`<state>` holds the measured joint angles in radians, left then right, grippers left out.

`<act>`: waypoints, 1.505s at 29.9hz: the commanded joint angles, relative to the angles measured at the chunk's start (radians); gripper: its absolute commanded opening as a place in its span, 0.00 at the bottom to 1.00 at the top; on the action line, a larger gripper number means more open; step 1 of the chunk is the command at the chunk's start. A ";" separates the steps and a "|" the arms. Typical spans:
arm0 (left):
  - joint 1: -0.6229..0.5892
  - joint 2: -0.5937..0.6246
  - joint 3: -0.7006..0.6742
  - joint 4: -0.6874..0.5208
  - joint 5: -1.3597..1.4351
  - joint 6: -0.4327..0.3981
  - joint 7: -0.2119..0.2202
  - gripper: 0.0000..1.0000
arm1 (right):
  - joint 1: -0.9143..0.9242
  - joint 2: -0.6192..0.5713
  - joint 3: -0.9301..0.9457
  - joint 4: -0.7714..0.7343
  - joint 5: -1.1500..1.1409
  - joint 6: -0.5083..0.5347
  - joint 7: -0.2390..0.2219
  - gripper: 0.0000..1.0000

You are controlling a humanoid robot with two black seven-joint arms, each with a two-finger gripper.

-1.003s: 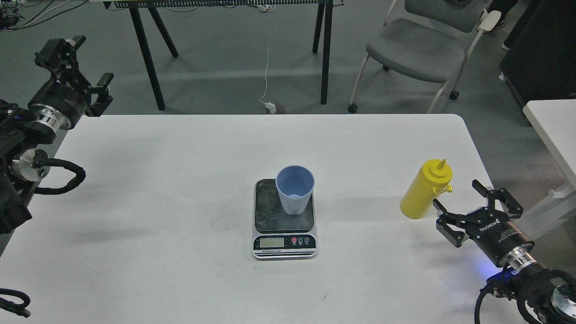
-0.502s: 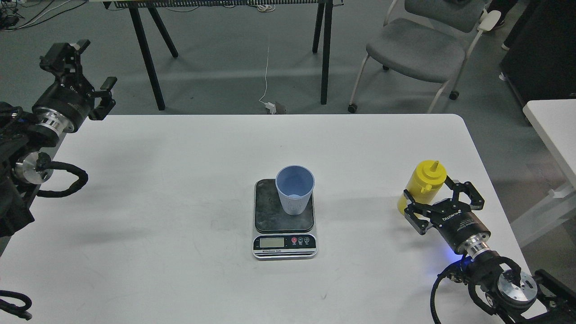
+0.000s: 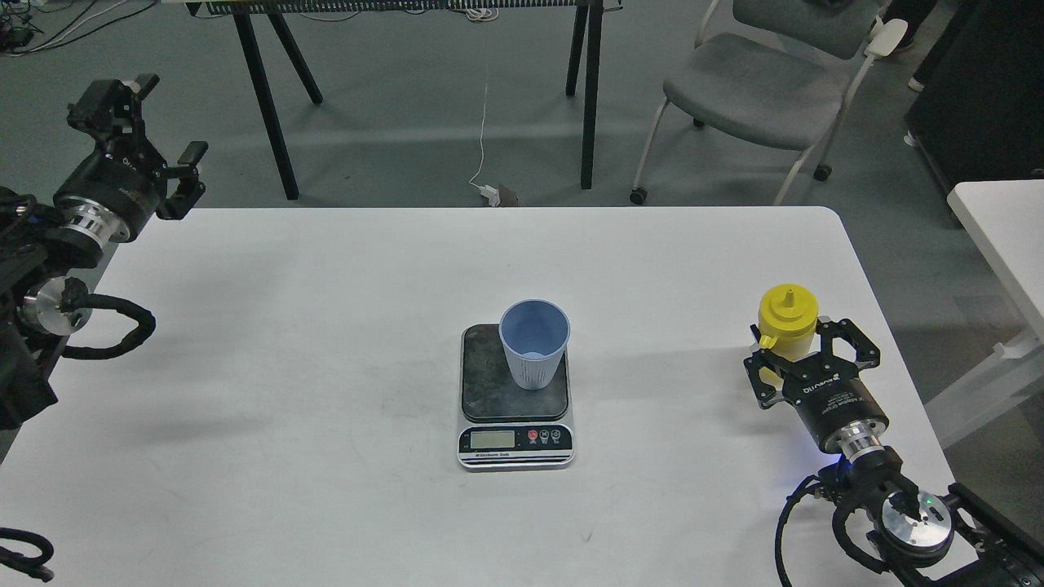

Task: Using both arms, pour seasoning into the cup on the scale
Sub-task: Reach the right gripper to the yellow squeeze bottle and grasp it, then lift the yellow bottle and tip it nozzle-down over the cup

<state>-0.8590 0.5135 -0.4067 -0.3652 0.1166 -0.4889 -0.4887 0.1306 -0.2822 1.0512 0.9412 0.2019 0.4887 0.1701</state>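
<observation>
The yellow seasoning bottle [image 3: 788, 314] stands near the table's right edge. Its cap, nozzle and part of its body show; my right gripper [image 3: 789, 346] covers the rest. The right gripper's fingers sit against both sides of the bottle, closed around it. The light blue cup [image 3: 534, 342] stands upright on the dark platform of the scale [image 3: 481, 383] at the table's middle, left of the bottle. My left gripper [image 3: 151, 122] is open and empty, raised over the table's far left corner, far from the cup.
The white table [image 3: 326, 326] bears only the scale, cup and bottle. A grey chair [image 3: 754, 90] and black table legs [image 3: 269, 106] stand beyond the far edge. Another white table [image 3: 1003, 220] is at the right.
My right gripper moved forward and left to the bottle and closed around it, and the bottle shifted slightly right. My left gripper barely moved.
</observation>
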 commanded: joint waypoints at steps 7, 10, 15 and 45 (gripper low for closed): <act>0.000 0.002 -0.001 -0.003 0.000 0.000 0.000 0.97 | 0.064 -0.035 0.029 0.108 -0.465 0.000 0.017 0.04; 0.000 -0.003 -0.001 -0.006 0.000 0.000 0.000 0.97 | 0.165 -0.063 -0.014 0.174 -0.781 0.000 0.016 0.05; 0.002 -0.010 -0.001 -0.008 0.000 0.000 0.000 0.97 | 0.429 -0.116 -0.333 0.182 -1.079 -0.122 0.022 0.05; -0.002 -0.047 -0.006 -0.008 0.000 0.000 0.000 0.98 | 0.936 -0.057 -0.881 0.131 -1.407 -0.426 0.023 0.04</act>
<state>-0.8590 0.4676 -0.4127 -0.3728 0.1163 -0.4886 -0.4888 1.0654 -0.3587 0.1714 1.0914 -1.1779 0.0633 0.1933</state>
